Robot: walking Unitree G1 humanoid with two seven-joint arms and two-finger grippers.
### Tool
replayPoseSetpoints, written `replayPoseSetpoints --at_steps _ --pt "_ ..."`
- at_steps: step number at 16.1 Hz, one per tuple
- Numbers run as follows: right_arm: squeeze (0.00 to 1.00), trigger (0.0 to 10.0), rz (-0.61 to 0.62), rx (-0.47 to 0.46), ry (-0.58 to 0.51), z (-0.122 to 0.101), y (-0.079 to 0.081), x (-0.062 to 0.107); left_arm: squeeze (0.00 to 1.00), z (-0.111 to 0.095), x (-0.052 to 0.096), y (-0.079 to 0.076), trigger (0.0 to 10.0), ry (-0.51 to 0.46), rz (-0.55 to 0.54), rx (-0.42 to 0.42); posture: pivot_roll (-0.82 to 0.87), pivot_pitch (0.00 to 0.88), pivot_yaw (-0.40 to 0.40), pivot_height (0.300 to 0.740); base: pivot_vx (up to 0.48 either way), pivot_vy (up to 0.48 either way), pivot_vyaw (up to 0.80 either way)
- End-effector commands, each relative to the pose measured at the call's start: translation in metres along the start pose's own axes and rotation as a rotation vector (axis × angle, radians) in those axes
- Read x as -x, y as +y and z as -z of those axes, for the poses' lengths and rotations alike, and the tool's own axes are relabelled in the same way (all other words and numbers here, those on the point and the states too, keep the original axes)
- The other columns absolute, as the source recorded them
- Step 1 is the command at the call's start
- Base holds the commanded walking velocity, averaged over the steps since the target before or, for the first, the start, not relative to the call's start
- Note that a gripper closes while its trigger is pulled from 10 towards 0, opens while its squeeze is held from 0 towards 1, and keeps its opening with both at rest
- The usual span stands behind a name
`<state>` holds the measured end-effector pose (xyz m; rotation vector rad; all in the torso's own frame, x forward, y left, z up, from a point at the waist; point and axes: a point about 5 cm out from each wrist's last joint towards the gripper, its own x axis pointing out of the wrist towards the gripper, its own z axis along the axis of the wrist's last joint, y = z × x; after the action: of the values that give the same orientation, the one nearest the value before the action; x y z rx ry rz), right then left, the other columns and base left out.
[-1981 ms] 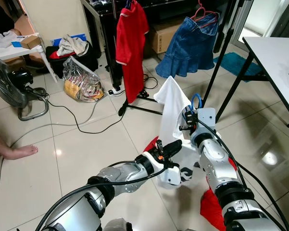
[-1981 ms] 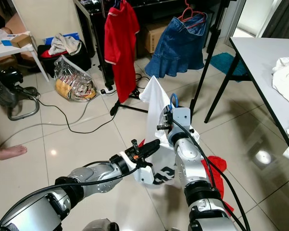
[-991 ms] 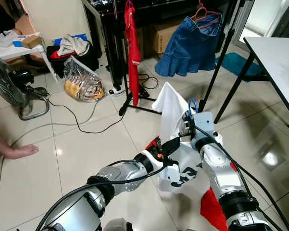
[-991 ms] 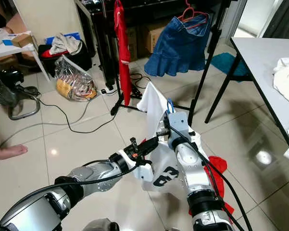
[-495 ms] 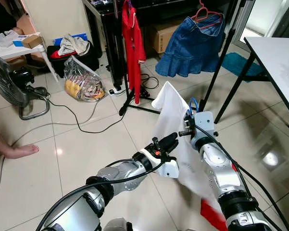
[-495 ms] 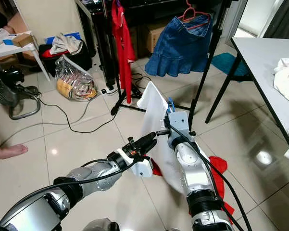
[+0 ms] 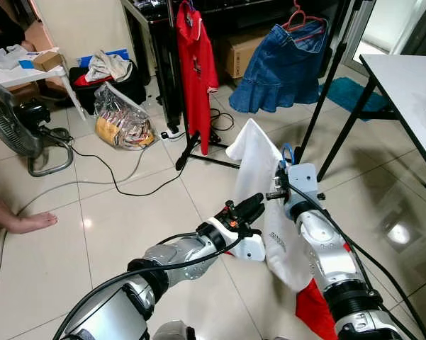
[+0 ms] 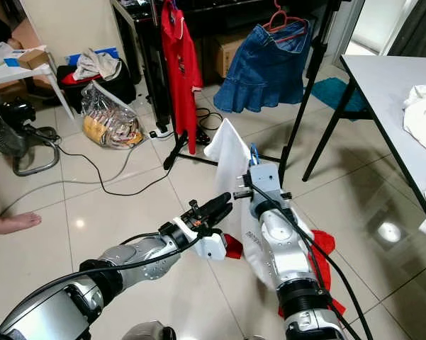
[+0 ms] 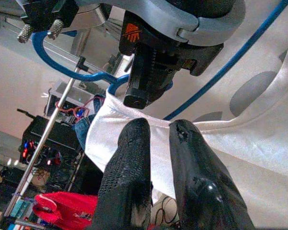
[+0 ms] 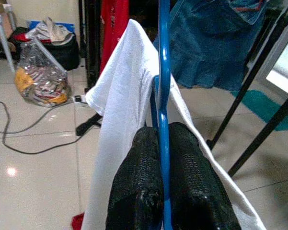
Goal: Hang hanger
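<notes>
Right gripper [image 10: 159,179]: clenched on the blue hanger [image 10: 163,72], whose wire is pinched between the two black fingers.
Hanger position: held up at mid-height at 12 o'clock from the robot, with a white shirt [image 7: 259,159] draped over it; the garment rack [image 7: 169,64] stands well apart at 11 o'clock.
Left gripper [image 9: 158,148]: fingers nearly together, nothing seen between them; its tips lie just beside the shirt's edge.
Step in hand: the loaded hanger is judged to be on its way to the rack.
How done well: the grip should be kept firm and the hook upright, the shirt lifted clear of the floor.
Writing: dark print is seen on the shirt [image 8: 249,237], too small to be read.
</notes>
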<state>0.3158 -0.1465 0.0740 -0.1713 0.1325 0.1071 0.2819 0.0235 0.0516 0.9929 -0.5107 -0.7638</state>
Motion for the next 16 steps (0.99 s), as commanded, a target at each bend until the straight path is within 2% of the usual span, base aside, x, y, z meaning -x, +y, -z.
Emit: replayPoseSetpoints --at_steps 1,4,7,8,10,11,12,16 --pt "0.00 10.0 -0.003 0.034 -0.076 -0.016 0.001 -0.002 0.00 0.000 -0.001 0.004 10.0 -0.007 -0.016 0.000 0.08 0.000 0.040 0.740 0.000 0.000 0.00" --pt "0.00 10.0 0.024 0.093 -0.074 -0.013 -0.005 -0.002 0.00 0.004 0.004 0.003 10.0 0.026 0.030 0.117 0.09 0.000 0.040 0.740 0.000 0.000 0.00" --pt "0.00 10.0 0.027 0.096 -0.072 -0.012 -0.008 -0.003 0.00 0.005 0.010 -0.002 10.0 0.025 0.053 0.147 0.09 0.000 0.040 0.740 0.000 0.000 0.00" --pt "0.00 10.0 0.028 0.097 -0.073 -0.012 -0.008 -0.003 1.00 0.005 0.012 -0.003 10.0 0.024 0.048 0.157 0.09 0.000 0.040 0.740 0.000 0.000 0.00" --pt "0.00 10.0 0.026 0.095 -0.070 -0.011 -0.008 -0.004 1.00 0.006 0.016 -0.005 10.0 0.024 0.087 0.210 0.09 0.000 0.042 0.740 0.000 0.000 0.00" --pt "0.00 10.0 0.023 0.093 -0.065 -0.009 -0.008 -0.003 0.13 0.006 0.018 -0.007 10.0 0.018 0.117 0.223 0.09 0.000 0.042 0.740 0.000 0.000 0.00" --pt "0.00 10.0 0.015 0.092 -0.061 -0.008 -0.007 -0.003 0.00 0.007 0.023 -0.010 10.0 0.018 0.152 0.246 0.09 0.000 0.043 0.740 0.000 0.000 0.00" --pt "0.00 10.0 -0.004 0.094 -0.046 -0.004 -0.006 -0.002 0.00 0.012 0.034 -0.016 10.0 0.032 0.233 0.305 0.09 0.000 0.044 0.740 0.000 0.000 0.00"
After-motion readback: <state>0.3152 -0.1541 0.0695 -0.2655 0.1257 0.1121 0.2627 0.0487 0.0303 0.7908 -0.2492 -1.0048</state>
